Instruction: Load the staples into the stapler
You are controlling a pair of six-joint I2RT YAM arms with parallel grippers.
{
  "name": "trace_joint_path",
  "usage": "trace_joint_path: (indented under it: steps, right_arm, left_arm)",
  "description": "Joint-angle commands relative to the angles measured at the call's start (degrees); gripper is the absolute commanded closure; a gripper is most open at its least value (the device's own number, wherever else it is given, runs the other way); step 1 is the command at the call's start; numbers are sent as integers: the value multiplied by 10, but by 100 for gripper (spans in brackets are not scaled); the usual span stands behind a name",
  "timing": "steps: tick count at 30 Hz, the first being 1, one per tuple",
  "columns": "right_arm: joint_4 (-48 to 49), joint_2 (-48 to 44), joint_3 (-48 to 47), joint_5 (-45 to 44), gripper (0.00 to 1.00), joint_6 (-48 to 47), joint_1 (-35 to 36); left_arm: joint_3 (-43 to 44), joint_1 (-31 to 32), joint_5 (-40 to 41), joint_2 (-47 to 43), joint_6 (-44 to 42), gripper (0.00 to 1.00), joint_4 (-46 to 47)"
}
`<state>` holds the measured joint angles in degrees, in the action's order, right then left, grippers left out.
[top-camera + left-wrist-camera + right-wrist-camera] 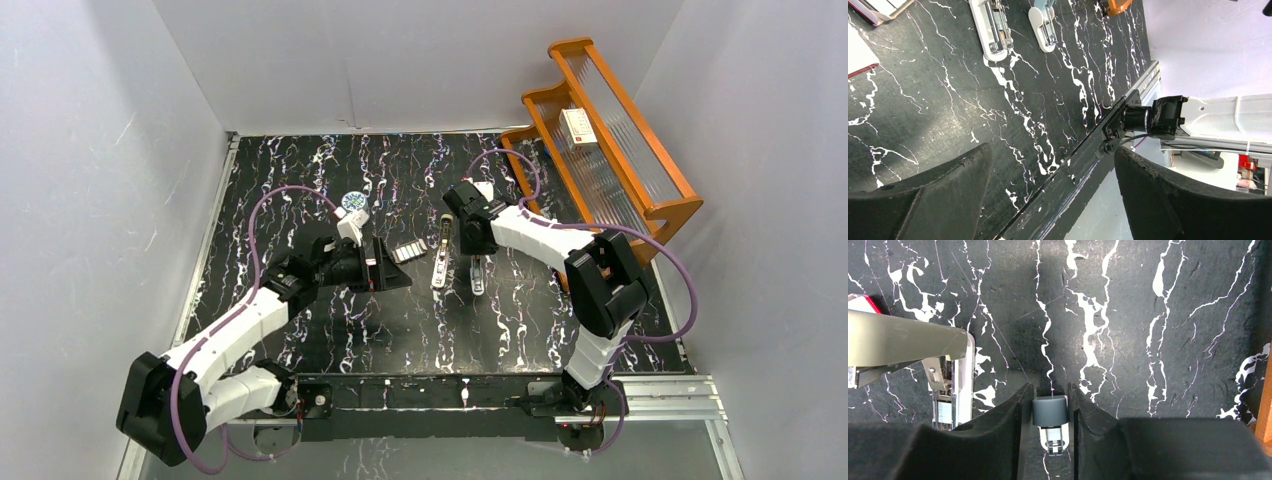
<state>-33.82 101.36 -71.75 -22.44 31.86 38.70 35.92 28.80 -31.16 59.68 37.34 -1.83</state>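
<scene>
The cream stapler [440, 268] lies mid-table, hinged open. Its lid [903, 342] is raised over the base with the metal rail [948, 395]. The staples [408, 250] sit in their small grey tray just left of it. My left gripper [385, 268] hovers left of the tray, open and empty [1052, 152]; the stapler [993, 30] shows at the top of its view. My right gripper [474, 250] is right of the cream stapler. Its jaws [1050, 390] press both sides of the shorter light blue stapler [1050, 411].
A red-and-white cardboard piece [858, 55] lies near the left gripper. A round blue-and-white tin [352, 202] sits behind the left arm. An orange rack [610, 140] at the back right holds a white box [578, 127]. A metal rail [480, 395] runs along the table's near edge.
</scene>
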Motion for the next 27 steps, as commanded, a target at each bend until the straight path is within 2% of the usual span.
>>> trace_joint_path:
  steps: [1,10,13,17,24,27]
  right_arm:
    - [2,-28,-1,-16,62,11,-2]
    - [12,-82,47,-13,65,28,-1]
    - [15,-92,56,-2,66,27,0]
    - [17,-101,64,4,66,29,4]
    - [19,-114,78,16,66,38,14]
    - [20,-113,81,20,66,44,18]
  left_arm:
    - [-15,14,-24,22,24,13,16]
    - [-36,50,8,77,121,26,87]
    - [-42,67,19,92,161,36,125]
    - [-48,90,54,109,216,43,175]
    - [-34,131,84,181,253,51,227]
    - [-22,161,107,223,274,60,251]
